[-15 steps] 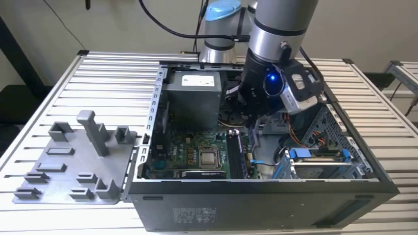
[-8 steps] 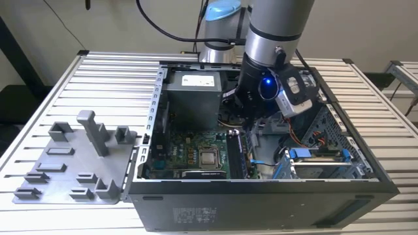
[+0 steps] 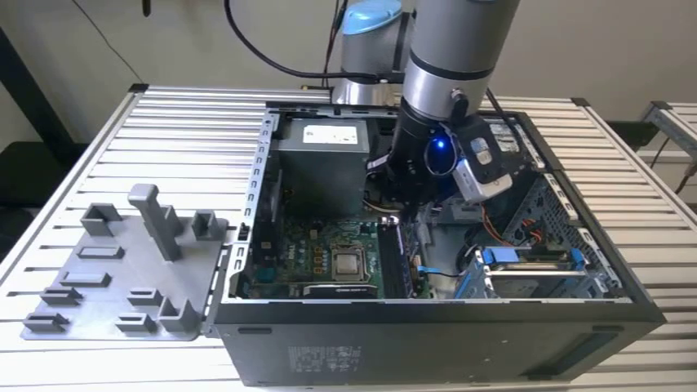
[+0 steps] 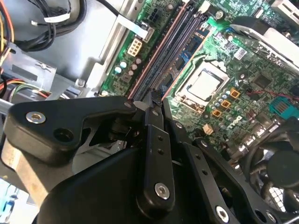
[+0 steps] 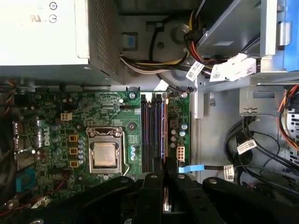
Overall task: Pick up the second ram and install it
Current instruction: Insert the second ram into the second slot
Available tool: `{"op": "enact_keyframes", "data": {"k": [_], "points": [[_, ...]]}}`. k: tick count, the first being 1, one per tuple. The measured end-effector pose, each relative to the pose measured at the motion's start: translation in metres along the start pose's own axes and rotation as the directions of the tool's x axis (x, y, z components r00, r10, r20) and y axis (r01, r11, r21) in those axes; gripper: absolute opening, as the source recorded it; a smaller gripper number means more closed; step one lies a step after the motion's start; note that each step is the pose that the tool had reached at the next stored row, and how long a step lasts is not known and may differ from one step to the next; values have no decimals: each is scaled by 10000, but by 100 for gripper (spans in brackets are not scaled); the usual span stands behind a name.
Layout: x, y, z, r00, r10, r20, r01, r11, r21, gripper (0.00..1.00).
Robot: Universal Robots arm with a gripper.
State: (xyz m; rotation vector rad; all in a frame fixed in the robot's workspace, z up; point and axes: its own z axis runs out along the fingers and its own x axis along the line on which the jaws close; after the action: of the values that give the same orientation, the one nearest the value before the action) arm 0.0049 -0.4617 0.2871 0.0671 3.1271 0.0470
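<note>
The arm had its gripper [image 3: 401, 214] down inside the open case [image 3: 436, 335], low over the board [image 3: 316, 253], between the power supply [image 3: 318, 163] and the drive bay [image 3: 534, 269]. In both wrist views the black fingers [image 4: 153, 122] stood drawn together on a thin edge, and in the first wrist view a narrow brownish strip showed between them [image 5: 166, 198], so they appeared clenched on the second ram [image 5: 166, 201], held upright on its long edge; only that sliver of it could be made out. That pose made sense for the job: a stick has to go into its slot edge first, so the fingers pinched its flat faces and kept its length parallel to the slots [image 5: 154, 133]. The gripper sat right above the slot bank, lined up with the slots beside the processor [image 5: 104, 155], and the ram looked to be over or just entering the slot on the side away from the processor, though whether it was seated I could not tell. The slots ran straight away from the fingertips in the second wrist view [image 4: 173, 51], which suggested alignment was the concern at this point. On the table [image 3: 163, 122] at the exterior view's left, the grey fixture [image 3: 120, 278] with its posts stood well apart from the arm.
</note>
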Motion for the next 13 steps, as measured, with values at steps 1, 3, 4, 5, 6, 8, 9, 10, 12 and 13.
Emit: {"op": "enact_keyframes", "data": {"k": [1, 3, 4, 5, 6, 8, 9, 10, 12, 13], "points": [[5, 0, 3, 10000, 1, 0, -1, 10000, 2, 14], [27, -4, 15, 10000, -3, 0, 3, 10000, 1, 14], [47, -6, 22, 10000, -31, -1, 31, 10000, -1, 14], [64, -7, 37, 10000, -67, -2, 67, 10000, -1, 14], [72, -9, 47, 9999, -112, -10, 112, 9999, -1, 14], [72, -21, 54, 9998, -133, -121, 133, 9999, 4, 14], [75, -21, 68, 9998, -131, -140, 131, 9999, -1, 14], [78, -22, 84, 9998, -130, -148, 130, 9999, 1, 14], [78, -24, 116, 9998, -135, -175, 135, 9999, 3, 14], [79, -26, 134, 9997, -137, -183, 137, 9999, 2, 14]]}}
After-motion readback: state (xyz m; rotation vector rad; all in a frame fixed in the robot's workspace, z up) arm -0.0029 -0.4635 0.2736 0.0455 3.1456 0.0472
